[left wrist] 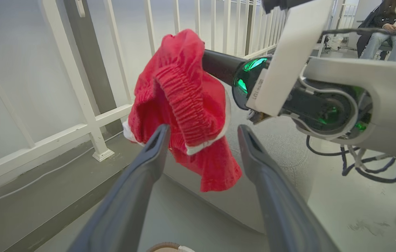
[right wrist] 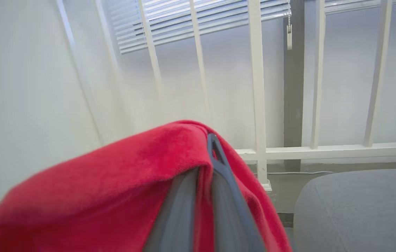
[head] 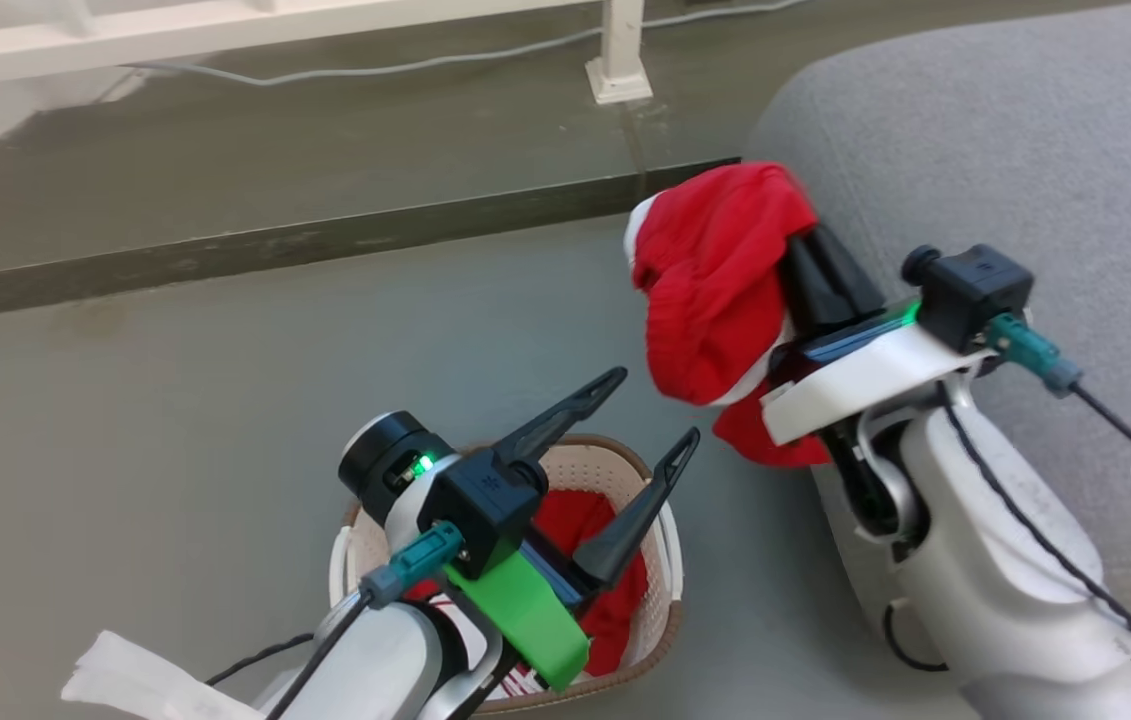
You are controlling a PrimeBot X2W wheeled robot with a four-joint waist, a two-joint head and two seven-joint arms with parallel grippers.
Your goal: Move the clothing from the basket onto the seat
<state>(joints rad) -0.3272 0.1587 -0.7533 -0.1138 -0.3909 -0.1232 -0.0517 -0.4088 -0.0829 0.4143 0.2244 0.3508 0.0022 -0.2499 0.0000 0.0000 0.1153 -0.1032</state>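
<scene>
cream basket (head: 667, 560) at 6 o'clock on the floor, one red garment (head: 565, 525) lying inside it, left tool (head: 657, 402) spread wide and empty just above its rim, right tool (right wrist: 209, 157) pinched tight on the other red garment (head: 715, 290) at 2 o'clock, at the grey seat (head: 1005, 150) edge

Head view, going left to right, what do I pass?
basket → red garment, held up in the air → seat
</scene>
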